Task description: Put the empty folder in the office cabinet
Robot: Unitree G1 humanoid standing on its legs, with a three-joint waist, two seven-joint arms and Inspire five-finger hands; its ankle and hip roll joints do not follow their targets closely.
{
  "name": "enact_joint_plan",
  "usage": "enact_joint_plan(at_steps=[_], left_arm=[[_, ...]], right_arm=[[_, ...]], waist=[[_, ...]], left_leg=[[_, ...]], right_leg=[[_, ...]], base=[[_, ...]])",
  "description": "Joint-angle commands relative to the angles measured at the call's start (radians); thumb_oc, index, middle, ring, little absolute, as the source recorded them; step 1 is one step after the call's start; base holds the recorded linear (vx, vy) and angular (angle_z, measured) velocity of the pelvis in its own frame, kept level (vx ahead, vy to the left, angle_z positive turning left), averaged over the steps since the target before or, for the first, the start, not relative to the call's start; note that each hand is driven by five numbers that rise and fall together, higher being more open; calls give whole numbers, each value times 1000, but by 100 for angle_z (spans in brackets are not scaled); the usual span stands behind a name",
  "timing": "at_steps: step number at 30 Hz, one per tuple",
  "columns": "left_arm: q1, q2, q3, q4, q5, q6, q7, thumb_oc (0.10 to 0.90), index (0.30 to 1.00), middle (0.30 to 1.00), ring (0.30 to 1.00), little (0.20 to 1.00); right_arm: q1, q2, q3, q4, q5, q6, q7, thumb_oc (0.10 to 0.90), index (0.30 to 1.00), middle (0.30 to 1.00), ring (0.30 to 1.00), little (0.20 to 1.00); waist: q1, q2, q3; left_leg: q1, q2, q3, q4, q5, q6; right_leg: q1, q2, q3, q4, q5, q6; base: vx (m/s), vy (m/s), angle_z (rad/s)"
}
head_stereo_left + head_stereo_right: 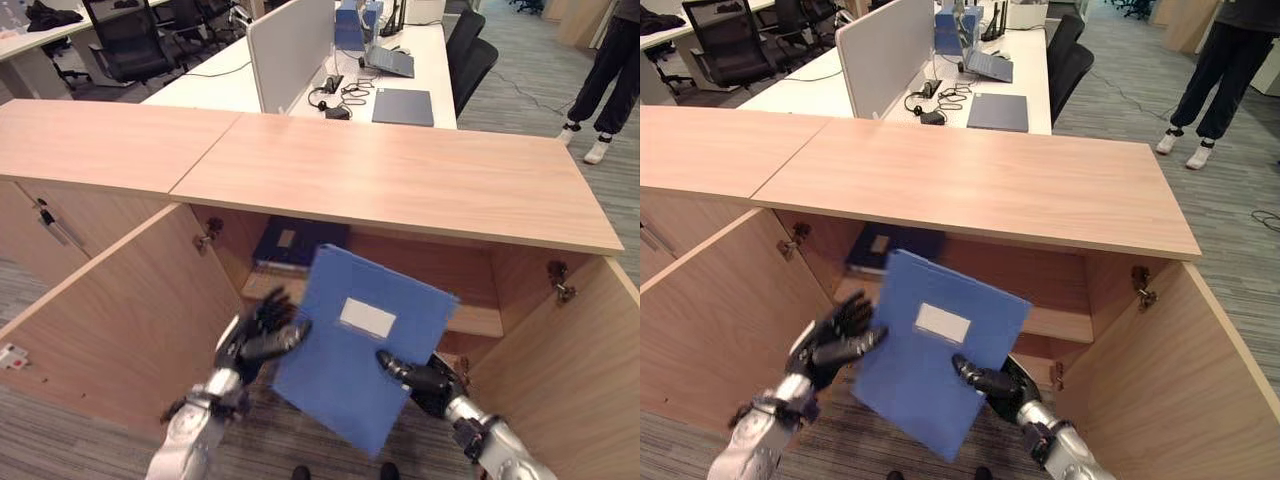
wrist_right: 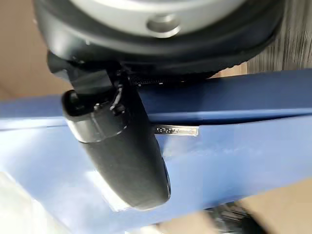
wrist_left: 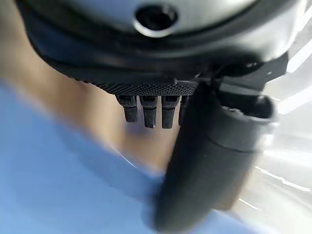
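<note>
We carry the blue folder (image 1: pixel 365 345) toward the open cabinet (image 1: pixel 470 320): right hand (image 1: pixel 425 380) pinching it, left hand (image 1: pixel 258 338) seemingly flat alongside; next, slide it onto the shelf.

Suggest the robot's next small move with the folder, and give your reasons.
Probably ease the folder forward toward the cabinet shelf. The right hand pinches its lower edge, the left hand is open beside the folder, both doors stand open, and the shelf has free space beside the dark folder.
</note>
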Motion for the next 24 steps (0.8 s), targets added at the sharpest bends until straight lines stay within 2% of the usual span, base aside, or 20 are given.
enact_joint_plan(at_steps=[1, 3, 4, 5, 6, 7, 8, 9, 10, 11, 12, 13, 14, 15, 17, 18, 20, 21, 23, 24], left_arm=[[-104, 24, 36, -6, 131, -112, 49, 800, 900, 900, 900, 900], [-96, 8, 39, 141, 196, -102, 78, 800, 900, 900, 900, 900], [-98, 7, 38, 143, 196, -104, 78, 800, 900, 900, 900, 900], [-92, 16, 30, 199, 267, -104, 89, 800, 900, 900, 900, 900], [-93, 16, 30, 201, 268, -105, 90, 800, 900, 900, 900, 900], [-96, 10, 15, 293, 315, -89, 87, 800, 900, 900, 900, 900], [-99, 10, 14, 296, 315, -91, 87, 800, 900, 900, 900, 900], [-108, -1, 5, 375, 331, -81, 92, 800, 900, 900, 900, 900], [-111, -2, 4, 378, 332, -83, 92, 800, 900, 900, 900, 900], [-111, -7, -7, 444, 364, -72, 96, 800, 900, 900, 900, 900], [-112, -8, -7, 446, 364, -73, 96, 800, 900, 900, 900, 900], [-111, -19, -12, 512, 367, -61, 97, 800, 900, 900, 900, 900], [-111, -19, -12, 512, 367, -61, 97, 800, 900, 900, 900, 900], [-113, -31, -21, 579, 370, -51, 99, 800, 900, 900, 900, 900], [-121, -37, -29, 620, 378, -50, 110, 800, 900, 900, 900, 900], [-122, -42, -36, 659, 394, -48, 122, 800, 900, 900, 900, 900], [-124, -42, -36, 663, 394, -50, 123, 800, 900, 900, 900, 900], [-114, -47, -41, 749, 440, -36, 124, 800, 900, 900, 900, 900], [-108, -46, -40, 760, 452, -35, 127, 800, 900, 900, 900, 900], [-87, -45, -45, 775, 487, -33, 132, 800, 900, 900, 900, 900]], right_arm=[[-104, 22, -97, -84, 35, -112, 22, 400, 300, 300, 300, 300], [-84, 43, -153, 0, 53, -127, -9, 400, 300, 300, 300, 300], [-84, 44, -154, 1, 53, -127, -9, 400, 300, 300, 300, 300], [-77, 50, -188, 55, 57, -135, -24, 400, 300, 300, 300, 300], [-78, 51, -188, 55, 57, -135, -24, 400, 300, 300, 300, 300], [-57, 44, -214, 92, 54, -136, -30, 400, 300, 300, 300, 300], [-58, 44, -215, 92, 54, -136, -30, 400, 300, 300, 300, 300], [-55, 36, -223, 134, 43, -139, -41, 400, 300, 300, 300, 300], [-57, 36, -223, 136, 43, -139, -40, 400, 300, 300, 300, 300], [-53, 36, -231, 168, 32, -130, -52, 400, 300, 300, 300, 300], [-53, 36, -232, 168, 32, -130, -52, 400, 300, 300, 300, 300], [-58, 35, -226, 187, 33, -125, -58, 400, 300, 300, 300, 300], [-58, 35, -226, 187, 33, -125, -58, 400, 300, 300, 300, 300], [-70, 35, -217, 211, 33, -135, -68, 400, 300, 300, 300, 300], [-83, 34, -207, 230, 35, -140, -73, 400, 300, 300, 300, 300], [-95, 46, -195, 272, 44, -147, -88, 400, 300, 300, 300, 300], [-97, 46, -194, 275, 45, -148, -86, 400, 300, 300, 300, 300], [-105, 67, -173, 339, 45, -142, -99, 400, 300, 300, 300, 300], [-105, 72, -167, 353, 37, -136, -101, 400, 300, 300, 300, 300], [-112, 74, -156, 396, 20, -132, -112, 400, 300, 300, 300, 300]], waist=[[-4, -5, -24], [-8, -5, -10], [-8, -5, -9], [-8, -11, 11], [-9, -11, 11], [-11, -16, 36], [-12, -15, 35], [-11, -23, 59], [-15, -22, 57], [-15, -23, 72], [-15, -23, 71], [-1, -22, 70], [-1, -22, 70], [21, -12, 79], [33, -16, 85], [50, -17, 89], [51, -23, 91], [72, -26, 74], [82, -31, 69], [110, -30, 59]], left_leg=[[26, 86, 31, -1, -13, -84], [19, 98, 27, 11, -8, -90], [19, 98, 26, 11, -9, -90], [-16, 106, 25, 79, -18, -93], [-21, 106, 23, 85, -21, -94], [-88, 106, 23, 181, -23, -97], [-94, 106, 20, 189, -26, -98], [-168, 104, 16, 288, 13, -104], [-177, 104, 11, 296, 11, -104], [-258, 118, 37, 346, 58, -92], [-261, 117, 37, 348, 56, -92], [-306, 123, 63, 297, 58, -80], [-306, 123, 63, 297, 58, -80], [-363, 126, 54, 241, 113, -76], [-395, 122, 55, 200, 118, -73], [-424, 124, 57, 123, 120, -69], [-417, 119, 61, 119, 120, -68], [-451, 136, 144, 48, 134, -57], [-453, 135, 175, 41, 137, -52], [-481, 141, 226, 43, 161, -44]], right_leg=[[78, -21, 17, 54, -210, 69], [70, -8, 23, 65, -221, 60], [69, -8, 23, 66, -222, 59], [61, -5, 30, 88, -236, 48], [59, -5, 29, 90, -237, 48], [57, -4, 33, 116, -253, 30], [55, -4, 31, 118, -255, 30], [55, -6, 29, 140, -266, 18], [51, -5, 25, 143, -268, 18], [59, -6, 16, 163, -294, 9], [57, -7, 16, 165, -296, 9], [69, -10, 24, 170, -315, 12], [68, -11, 24, 170, -315, 12], [83, 0, 39, 175, -329, 14], [95, -3, 51, 182, -350, 14], [123, 5, 79, 184, -374, 16], [125, -1, 80, 187, -378, 16], [204, 8, 129, 170, -414, 22], [227, -1, 143, 164, -424, 24], [284, 0, 176, 153, -440, 27]], base=[[37, -79, 2], [13, -89, 8], [-28, -125, 10], [-29, -66, 8], [-48, -127, 12], [-23, -62, 11], [-30, -129, 20], [-13, -68, 32], [51, -112, 50], [62, -43, 50], [218, -49, 51], [156, -4, 34], [327, -2, 15], [181, 3, -2], [316, 6, -13], [338, 7, -23], [353, 40, -37], [611, 102, -40], [556, 107, -94], [561, 155, -123]])
